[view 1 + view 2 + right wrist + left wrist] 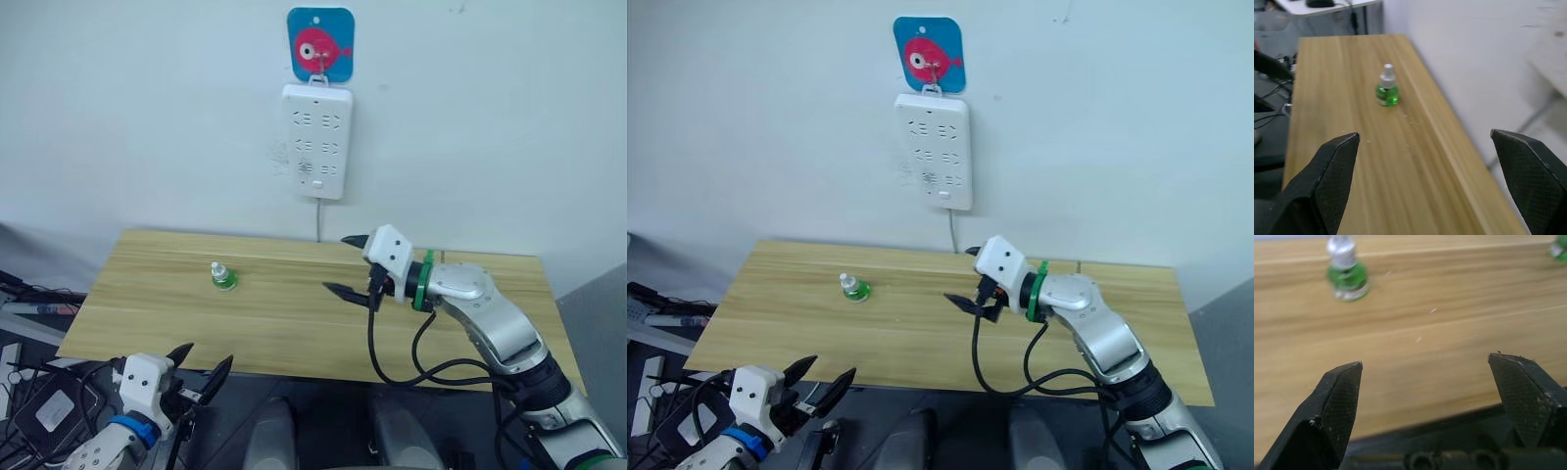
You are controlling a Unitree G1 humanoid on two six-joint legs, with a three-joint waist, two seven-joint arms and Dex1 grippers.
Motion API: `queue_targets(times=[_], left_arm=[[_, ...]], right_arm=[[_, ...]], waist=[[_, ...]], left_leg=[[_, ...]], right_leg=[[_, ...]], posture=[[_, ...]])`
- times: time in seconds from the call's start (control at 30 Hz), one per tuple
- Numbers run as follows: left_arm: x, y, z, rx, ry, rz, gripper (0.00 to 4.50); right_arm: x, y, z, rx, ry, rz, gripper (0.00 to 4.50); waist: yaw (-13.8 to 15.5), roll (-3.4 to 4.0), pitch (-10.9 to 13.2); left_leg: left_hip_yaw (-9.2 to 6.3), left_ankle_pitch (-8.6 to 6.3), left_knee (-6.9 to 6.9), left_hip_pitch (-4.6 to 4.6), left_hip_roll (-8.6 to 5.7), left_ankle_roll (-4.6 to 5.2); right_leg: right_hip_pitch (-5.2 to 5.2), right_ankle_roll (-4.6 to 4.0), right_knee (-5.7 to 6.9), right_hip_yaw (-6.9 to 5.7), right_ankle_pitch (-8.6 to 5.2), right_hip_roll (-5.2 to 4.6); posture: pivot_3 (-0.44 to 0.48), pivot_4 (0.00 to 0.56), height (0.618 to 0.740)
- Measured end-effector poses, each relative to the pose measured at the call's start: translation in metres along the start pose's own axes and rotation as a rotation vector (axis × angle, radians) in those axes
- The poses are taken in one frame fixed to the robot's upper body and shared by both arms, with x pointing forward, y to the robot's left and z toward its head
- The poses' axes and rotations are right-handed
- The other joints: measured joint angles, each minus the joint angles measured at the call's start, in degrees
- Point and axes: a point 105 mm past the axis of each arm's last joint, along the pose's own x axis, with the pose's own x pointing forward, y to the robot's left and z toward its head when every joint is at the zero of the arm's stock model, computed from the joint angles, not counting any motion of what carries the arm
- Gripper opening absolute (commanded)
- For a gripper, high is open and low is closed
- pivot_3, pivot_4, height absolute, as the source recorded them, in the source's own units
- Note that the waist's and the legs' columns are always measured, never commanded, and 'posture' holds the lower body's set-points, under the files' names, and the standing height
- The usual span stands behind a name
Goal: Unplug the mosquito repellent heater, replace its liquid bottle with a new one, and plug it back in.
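Green liquid fills the small bottle (pixel 223 277), which has a pale cap and stands upright on the wooden bench (pixel 294 323), in its left half and nearer the far edge than the near edge. Nothing touches the bottle.

No heater unit can be made out among the pictured items. A white power strip (pixel 316 140) hangs on the wall above the far edge of the bench, suspended from a blue square hook plate with a pink fish (pixel 320 44). Its cord (pixel 317 220) drops straight down behind the far edge.

The right gripper (pixel 348 264) is held above the bench, right of centre, with its two black fingers spread wide apart and empty. It points toward the left end of the bench, and the bottle lies well apart from it.

The left gripper (pixel 204 366) sits at the near edge, by the near-left corner. Its fingers are likewise spread and grip nothing.
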Motion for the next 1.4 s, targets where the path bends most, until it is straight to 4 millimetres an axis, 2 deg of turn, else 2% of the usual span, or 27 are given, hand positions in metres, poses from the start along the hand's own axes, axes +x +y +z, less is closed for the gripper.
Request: queue_targets(times=[0.13,0.3,0.43,0.6,0.87,1.07,1.2,1.3,1.4], left_arm=[[0.023,0.013,0.012,0.023,-0.052,0.032,4.5],[0.056,0.041,0.022,0.033,-0.103,0.118,4.5],[0.073,0.054,0.021,0.017,-0.101,0.159,4.5],[0.091,0.061,0.024,0.026,-0.107,0.164,4.5],[0.116,0.069,0.048,0.052,-0.19,0.177,4.5],[0.133,0.071,0.062,0.055,-0.234,0.173,4.5],[0.137,0.071,0.065,0.059,-0.247,0.168,4.5],[0.137,0.07,0.063,0.064,-0.248,0.157,3.96],[0.139,0.066,0.063,0.085,-0.253,0.137,3.04]], right_arm=[[-0.002,0.003,-0.006,0.01,0.045,0.016,4.47],[-0.003,0.008,-0.007,0.013,0.091,0.017,4.47],[-0.001,0.012,-0.004,0.03,0.117,0.008,4.47],[-0.003,0.014,0.005,0.038,0.134,0.015,4.47],[-0.014,0.014,0.008,0.058,0.166,0.009,4.47],[-0.019,0.015,0.004,0.068,0.197,-0.002,4.47],[-0.023,0.017,0.002,0.079,0.211,0.002,4.47],[-0.024,0.016,-0.001,0.083,0.22,-0.005,4.5],[-0.026,0.012,-0.001,0.084,0.22,-0.026,4.5]], waist=[[0.57,0.01,0.11],[-0.14,-0.17,0.83],[-1.11,-0.17,2.82],[-1.16,-0.16,5.65],[-1.16,-0.02,8.47],[-1.61,0.01,9.06],[-1.97,-0.03,9.13],[-2.27,-0.03,9.14],[-2.51,-0.04,9.14]], left_leg=[[0.0,0.0,0.0,-0.04,-0.04,0.0],[0.01,0.0,-0.02,-0.01,0.05,0.0],[0.0,0.0,-0.02,0.01,0.05,0.0],[-0.01,0.0,-0.01,-0.19,0.05,-0.01],[-0.05,-0.01,-0.01,-0.34,-0.01,-0.03],[-0.03,0.0,0.0,-0.33,-0.01,-0.05],[0.0,0.0,-0.01,-0.34,-0.02,-0.06],[0.0,0.01,-0.01,-0.34,-0.02,-0.07],[0.01,0.02,-0.01,-0.33,-0.02,-0.1]], right_leg=[[-0.01,-0.21,-0.01,-0.02,0.13,-0.03],[-0.05,-0.19,0.03,-0.01,0.12,0.04],[-0.04,-0.19,0.08,0.0,0.12,0.04],[-0.2,-0.2,0.1,-0.02,0.14,0.03],[-0.26,-0.2,0.08,-0.1,0.15,-0.06],[-0.26,0.08,0.08,-0.08,0.01,-0.07],[-0.26,0.12,0.05,-0.06,0.01,-0.08],[-0.26,0.13,0.05,-0.06,0.0,-0.09],[-0.26,0.15,0.04,-0.05,0.0,-0.1]], posture=[[-0.008,0.251,0.725],[-0.055,0.325,0.725],[-0.088,0.395,0.725],[-0.105,0.445,0.725],[-0.155,0.473,0.725],[-0.17,0.474,0.725],[-0.176,0.463,0.725],[-0.177,0.457,0.725],[-0.181,0.451,0.725]])
